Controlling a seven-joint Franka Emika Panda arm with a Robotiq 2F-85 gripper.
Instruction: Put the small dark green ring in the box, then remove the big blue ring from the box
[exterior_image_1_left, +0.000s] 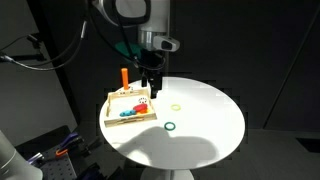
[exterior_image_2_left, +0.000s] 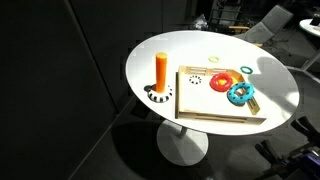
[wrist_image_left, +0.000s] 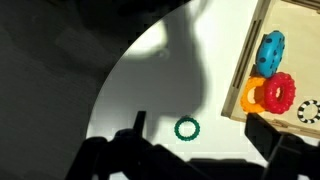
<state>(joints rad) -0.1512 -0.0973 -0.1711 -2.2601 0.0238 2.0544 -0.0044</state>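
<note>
Pincer (exterior_image_1_left: 151, 88): spread, nothing between the jaws. In wrist view (wrist_image_left: 205, 165) only two dark finger shapes show at the bottom, w/ a clear gap between them.
Pincer pos.: hangs off the arm (exterior_image_1_left: 128, 12), pointing down, above the surface and over a bare stretch beside the box, near the dark green ring. Not touching anything.
Small dark green ring (wrist_image_left: 187, 128): flat on bare surface, outside the box and apart from it. In wrist view it sits just beyond the gap in the pincer. Also seen in both exterior views (exterior_image_1_left: 170, 127) (exterior_image_2_left: 245, 69).
Box (exterior_image_1_left: 112, 98): shallow light-wood tray on the surface, rim seen in wrist view at right (wrist_image_left: 257, 40) and in an exterior view (exterior_image_2_left: 215, 117).
Big blue ring (wrist_image_left: 271, 52): inside the box, tilted up on its edge, next to the red ring. Shows in both exterior views (exterior_image_1_left: 127, 113) (exterior_image_2_left: 239, 95).
Red ring (wrist_image_left: 278, 92): in the box too, overlapping an orange-yellow piece (wrist_image_left: 250, 96).
Orange peg (exterior_image_2_left: 161, 68): upright on a black-and-white base, just outside the box wall.
Yellow-green ring (exterior_image_1_left: 177, 107): thin, flat on the surface, apart from the box and from the dark green one.
Surface (exterior_image_1_left: 205, 115): round white tabletop, dark room around it.
</note>
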